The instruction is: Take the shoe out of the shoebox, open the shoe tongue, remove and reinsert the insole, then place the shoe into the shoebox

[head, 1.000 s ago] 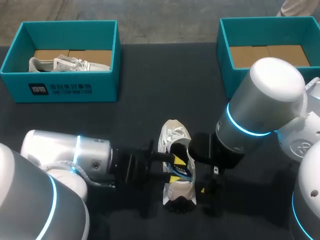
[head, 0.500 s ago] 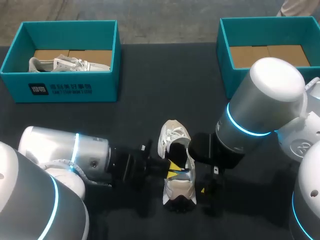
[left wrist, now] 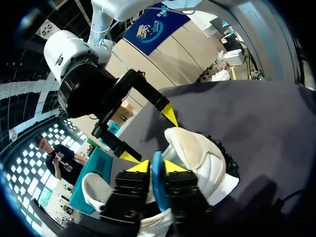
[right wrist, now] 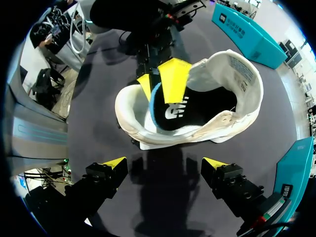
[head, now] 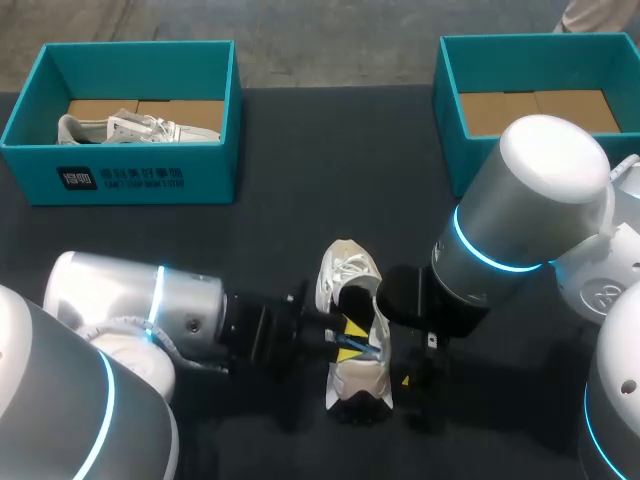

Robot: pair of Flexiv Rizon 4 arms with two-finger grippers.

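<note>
At the far left corner of the dark table stands a teal shoebox with a pale shoe inside. Nearer, the left gripper reaches into the heel of the white shoe, which rests on its sole at the table's middle, outside both boxes. Its yellow tips are clamped on the blue-edged black insole. Just beside the shoe, the right gripper hangs with fingers spread wide, holding nothing. A second teal shoebox sits at the far right.
</note>
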